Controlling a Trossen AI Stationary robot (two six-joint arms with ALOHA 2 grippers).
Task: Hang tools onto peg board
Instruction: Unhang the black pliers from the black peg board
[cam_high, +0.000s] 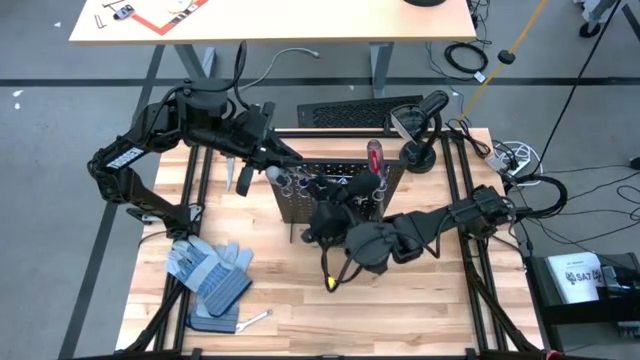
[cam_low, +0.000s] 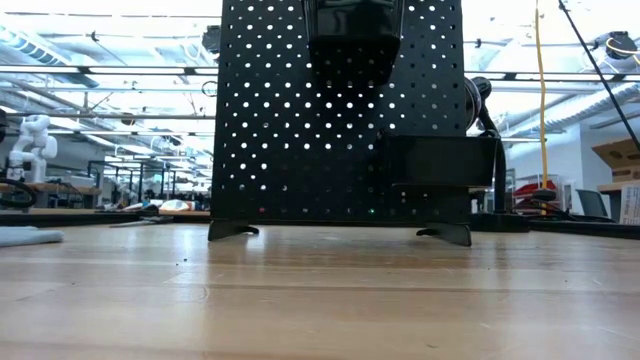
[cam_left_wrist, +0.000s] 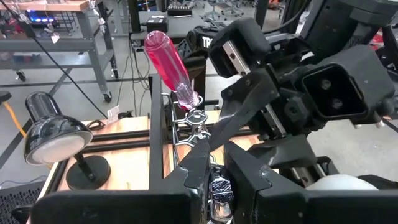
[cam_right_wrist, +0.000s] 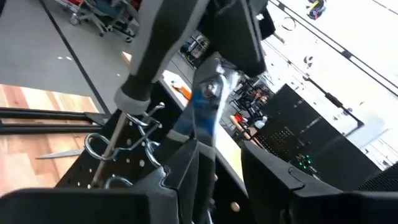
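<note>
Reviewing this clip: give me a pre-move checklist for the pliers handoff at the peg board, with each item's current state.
1. Peg board upright on the table: ok.
2. Red-handled screwdriver already seated in a silver ring: ok.
3. Grey-handled screwdriver standing in a ring: ok.
4. Right gripper part open around the pliers at the ring row: ok.
5. Left gripper closed on the same pliers from the opposite side: ok.
6. Pliers lined up with a free ring: cannot tell, the arms hide it.
</note>
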